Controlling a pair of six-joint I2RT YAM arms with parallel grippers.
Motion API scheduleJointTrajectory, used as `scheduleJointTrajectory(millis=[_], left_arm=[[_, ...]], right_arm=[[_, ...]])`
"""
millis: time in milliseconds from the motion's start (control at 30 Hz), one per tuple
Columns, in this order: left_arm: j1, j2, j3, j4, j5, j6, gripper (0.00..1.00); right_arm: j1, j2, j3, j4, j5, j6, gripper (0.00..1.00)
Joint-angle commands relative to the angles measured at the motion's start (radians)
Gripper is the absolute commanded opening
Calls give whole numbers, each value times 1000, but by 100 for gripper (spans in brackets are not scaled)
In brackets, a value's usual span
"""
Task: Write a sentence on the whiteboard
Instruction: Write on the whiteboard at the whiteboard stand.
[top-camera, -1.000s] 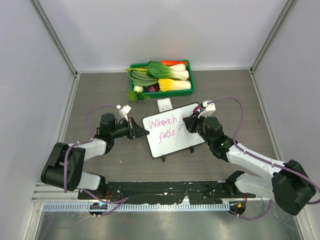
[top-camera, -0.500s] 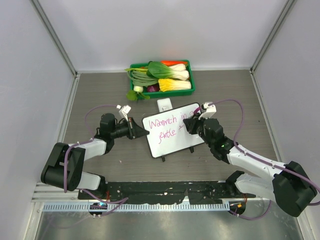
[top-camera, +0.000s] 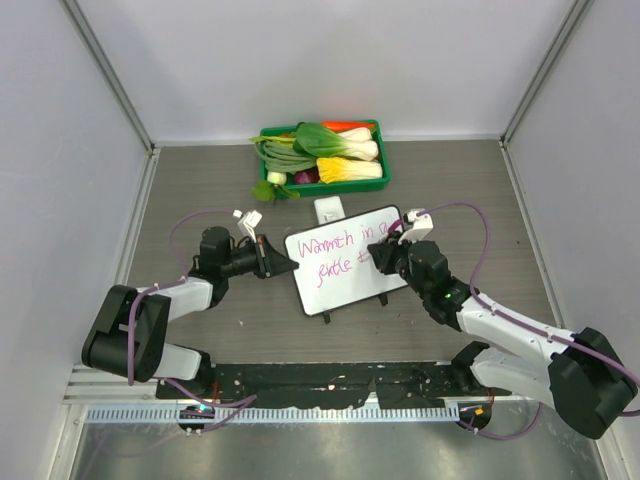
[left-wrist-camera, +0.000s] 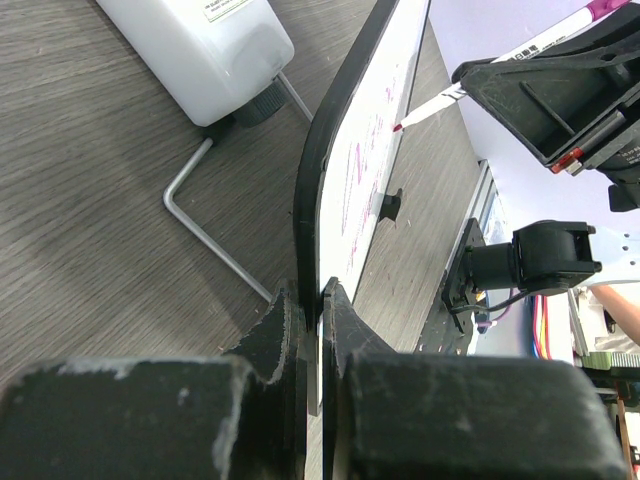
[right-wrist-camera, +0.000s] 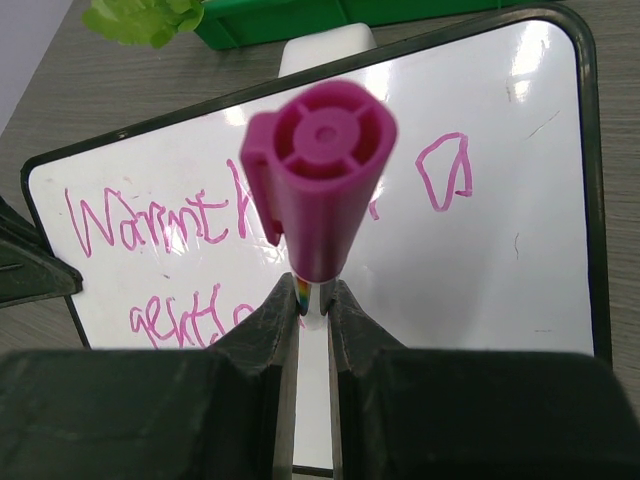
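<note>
- Top external view: shows the whiteboard (top-camera: 345, 258) standing at mid-table between the two arms, just in front of a small white box (top-camera: 329, 209) and a green tray of vegetables (top-camera: 322, 152).
- Left wrist view: finds the left gripper (left-wrist-camera: 308, 300) clamped tight on the board's dark rim at its left edge, steadying it.
- Right wrist view: looks down past the right gripper (right-wrist-camera: 313, 300), pinched on a magenta marker (right-wrist-camera: 318, 180), butt end toward the camera and tip at or just off the board face; cannot tell contact.
- Reads, of the sentence (right-wrist-camera: 150, 225), "Warmth" and a looped letter further right on the first line, "gentle" on the second, with the middle hidden behind the marker.
- Judged as mid-writing, on the right part of the board, with words probably left to add.
- Next: calls for light, even tip pressure, small strokes carried rightward, and a firm left hold against sliding.
</note>
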Motion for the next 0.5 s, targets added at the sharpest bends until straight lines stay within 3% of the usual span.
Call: scheduleJointTrajectory(millis=[0, 467], left_arm=[[3, 14, -4, -27, -98, 78, 0], [5, 8, -6, -25, -98, 76, 0]], right_arm=[[5, -13, -9, -56, 4, -3, 1], [6, -40, -10, -64, 66, -11, 1]])
